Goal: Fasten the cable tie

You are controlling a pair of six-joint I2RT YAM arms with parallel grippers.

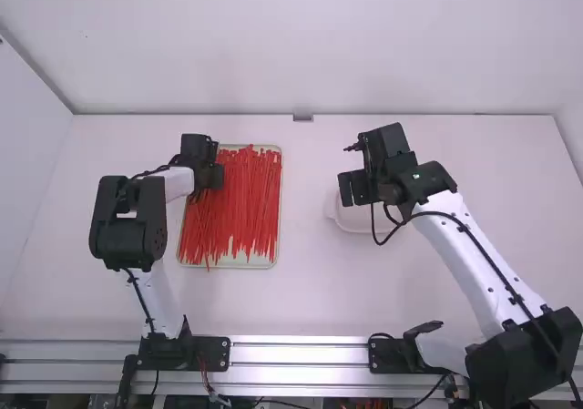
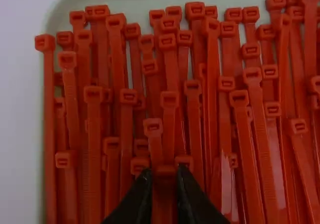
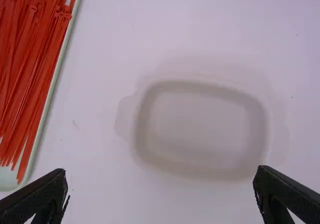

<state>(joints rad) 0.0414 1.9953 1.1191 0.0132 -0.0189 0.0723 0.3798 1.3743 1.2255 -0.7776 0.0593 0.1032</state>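
A heap of red cable ties (image 1: 233, 201) lies on a pale tray (image 1: 274, 261) left of the table's middle. My left gripper (image 1: 206, 170) is down at the heap's far left part. In the left wrist view the left gripper (image 2: 164, 184) is slightly open around one red cable tie (image 2: 165, 176) just below its head, among many other tie heads (image 2: 152, 126). My right gripper (image 1: 363, 189) hangs open over a shallow white container (image 1: 344, 216). Its fingers (image 3: 37, 196) stand wide apart around the empty container (image 3: 200, 129), well above it.
The tray's rim (image 3: 22, 171) and the ties' tails (image 3: 30, 59) lie a short way to the container's left. Bare white table surrounds both. White walls close the back and the left side.
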